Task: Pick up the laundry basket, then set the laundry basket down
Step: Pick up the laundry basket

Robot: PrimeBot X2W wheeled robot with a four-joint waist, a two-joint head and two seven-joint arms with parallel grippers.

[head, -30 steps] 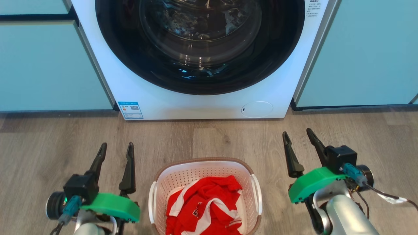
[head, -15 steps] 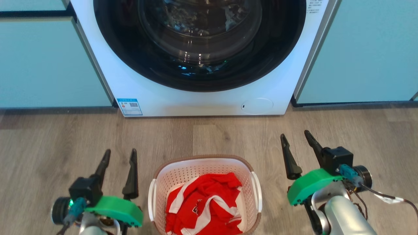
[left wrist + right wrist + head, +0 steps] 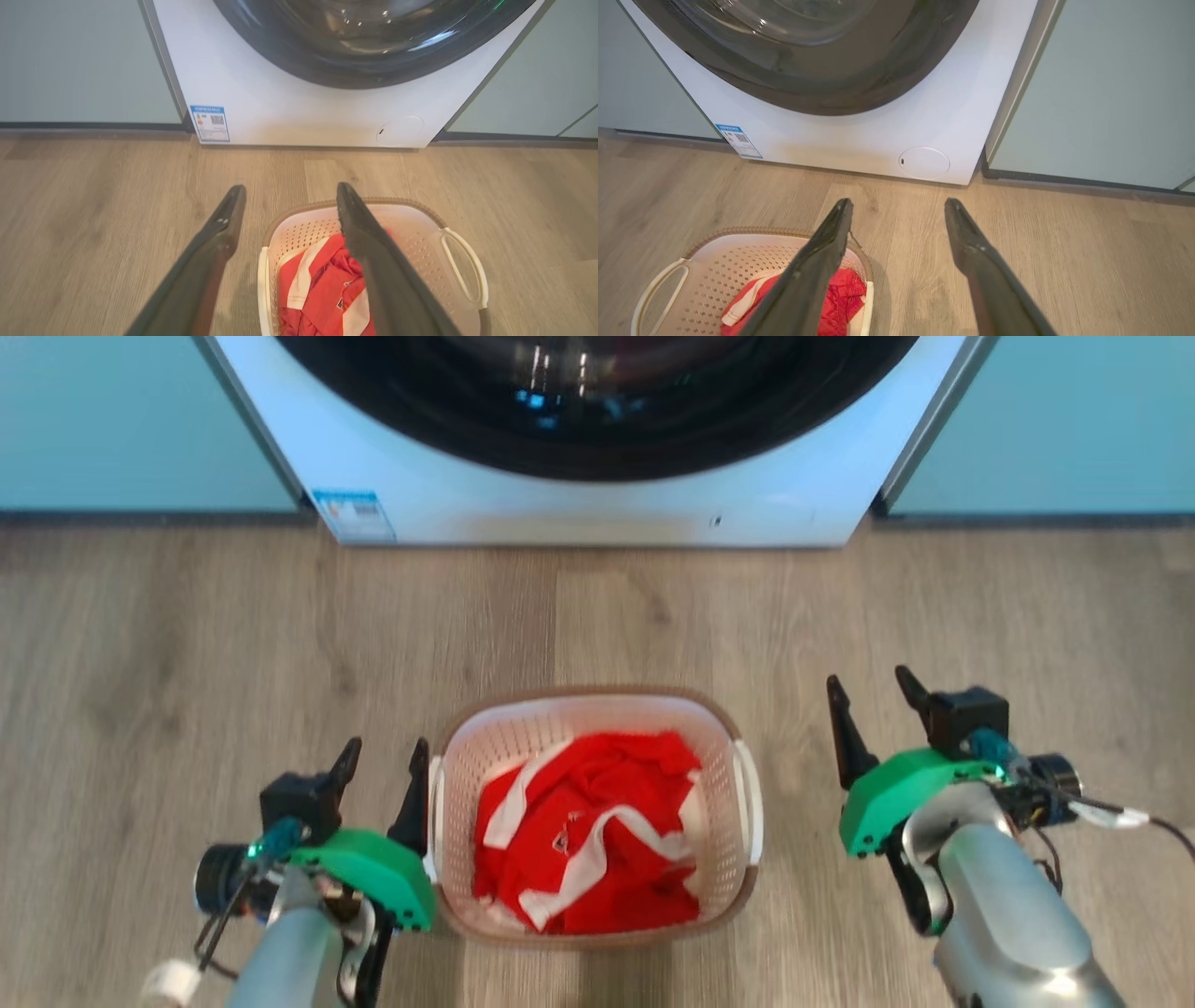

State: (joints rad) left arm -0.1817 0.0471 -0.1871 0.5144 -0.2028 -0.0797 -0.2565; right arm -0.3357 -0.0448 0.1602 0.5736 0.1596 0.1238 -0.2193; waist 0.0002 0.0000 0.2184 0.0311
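1. My left claw point(image 3: 387, 747) is open, its inner finger just beside a white side handle point(image 3: 432, 807).
2. The laundry basket point(image 3: 579, 694) sits on the floor point(image 3: 187, 644) between my claws, red garment point(image 3: 597, 821) inside: probably light, stiff, slick; grip both handles.
3. My right claw point(image 3: 866, 678) is open, near the other handle point(image 3: 751, 789); the washing machine point(image 3: 560, 513) stands beyond, no obstacle.

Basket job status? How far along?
Done: nothing; the laundry basket sits on the floor, red garment inside. In hand: positioning, both open; left hand close by its left handle, right hand apart from its right side. Left: grip, lift, set down.
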